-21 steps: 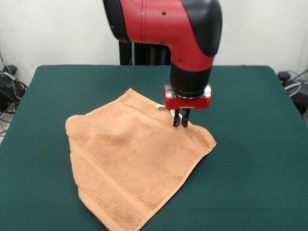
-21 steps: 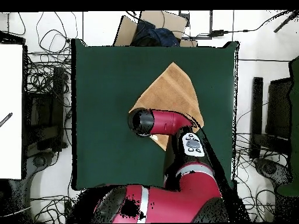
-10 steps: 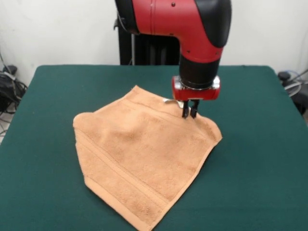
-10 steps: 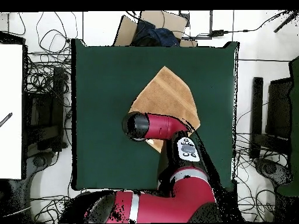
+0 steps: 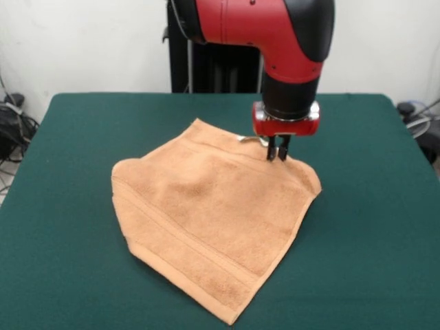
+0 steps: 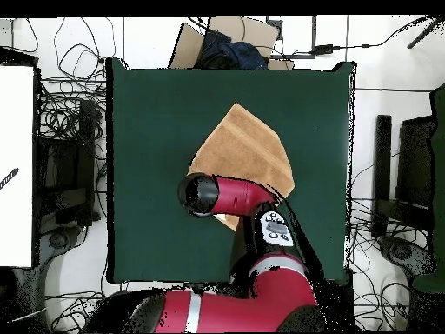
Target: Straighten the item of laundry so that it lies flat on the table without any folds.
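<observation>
Table [image 5: 371, 227]: large, rectangular, dark green felt-like top, extending well past the pincer on every side in the front view; in the overhead view [image 6: 148, 156] its bare surface shows all round the cloth.

Arm [image 5: 275, 34]: red and black, reaching down from above and ending in a red wrist block directly over the pincer. In the overhead view the arm [image 6: 230, 196] covers the pincer and part of the cloth (so the tips cannot be seen there).

Towel [image 5: 206, 213]: light orange-brown terry, roughly square, lying spread on the table as a diamond. Most of it lies in front of and to the picture's left of the pincer. One corner sits just to the picture's right of the tips, another points toward the front edge of the picture, well away from them. Woven border bands run along two opposite edges. The side farthest from the pincer (picture's left) looks rounded and slightly bunched rather than coming to a clean corner. In the overhead view the towel [image 6: 248, 152] shows beyond the arm's end.

Pincer [image 5: 277, 151]: two short dark fingers pointing straight down, drawn together and pinching the towel's far edge, near its right-hand corner.

Label [image 5: 247, 139]: small, pale, at the towel's far edge, just to the picture's left of the pincer.
</observation>
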You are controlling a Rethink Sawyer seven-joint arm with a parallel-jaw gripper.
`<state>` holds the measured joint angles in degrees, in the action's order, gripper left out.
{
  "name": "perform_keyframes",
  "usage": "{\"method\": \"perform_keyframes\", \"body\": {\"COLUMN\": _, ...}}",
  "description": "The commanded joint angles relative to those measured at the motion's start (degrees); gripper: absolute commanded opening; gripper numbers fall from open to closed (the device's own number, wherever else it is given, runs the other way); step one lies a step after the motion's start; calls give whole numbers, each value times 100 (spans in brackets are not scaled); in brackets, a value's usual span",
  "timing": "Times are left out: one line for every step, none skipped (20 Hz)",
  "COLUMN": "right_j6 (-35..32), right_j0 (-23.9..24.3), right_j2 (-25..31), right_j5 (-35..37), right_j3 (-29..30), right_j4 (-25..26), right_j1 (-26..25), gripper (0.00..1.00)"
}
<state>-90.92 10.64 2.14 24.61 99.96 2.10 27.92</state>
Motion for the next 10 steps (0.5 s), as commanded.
{"method": "perform_keyframes", "body": {"right_j6": -1826, "right_j0": -324, "right_j2": -125, "right_j5": -513, "right_j3": 773, "right_j4": -402, "right_j1": 178, "gripper": 0}}
{"method": "perform_keyframes", "body": {"right_j6": -1822, "right_j0": -351, "right_j2": -147, "right_j5": -491, "right_j3": 802, "right_j4": -431, "right_j1": 218, "gripper": 0}}
{"method": "perform_keyframes", "body": {"right_j6": -1820, "right_j0": -364, "right_j2": -153, "right_j5": -471, "right_j3": 848, "right_j4": -473, "right_j1": 260, "gripper": 0}}
{"method": "perform_keyframes", "body": {"right_j6": -1805, "right_j0": -376, "right_j2": -162, "right_j5": -461, "right_j3": 879, "right_j4": -506, "right_j1": 288, "gripper": 0}}
{"method": "perform_keyframes", "body": {"right_j6": -1803, "right_j0": -396, "right_j2": -170, "right_j5": -476, "right_j3": 928, "right_j4": -532, "right_j1": 317, "gripper": 0}}
{"method": "perform_keyframes", "body": {"right_j6": -1793, "right_j0": -419, "right_j2": -187, "right_j5": -473, "right_j3": 952, "right_j4": -568, "right_j1": 335, "gripper": 0}}
{"method": "perform_keyframes", "body": {"right_j6": -1792, "right_j0": -448, "right_j2": -197, "right_j5": -491, "right_j3": 995, "right_j4": -604, "right_j1": 357, "gripper": 0}}
{"method": "perform_keyframes", "body": {"right_j6": -1794, "right_j0": -475, "right_j2": -211, "right_j5": -507, "right_j3": 1020, "right_j4": -646, "right_j1": 365, "gripper": 0}}
{"method": "perform_keyframes", "body": {"right_j6": -1793, "right_j0": -515, "right_j2": -235, "right_j5": -520, "right_j3": 1052, "right_j4": -687, "right_j1": 384, "gripper": 0}}
{"method": "perform_keyframes", "body": {"right_j6": -1802, "right_j0": -542, "right_j2": -245, "right_j5": -518, "right_j3": 1072, "right_j4": -722, "right_j1": 394, "gripper": 0}}
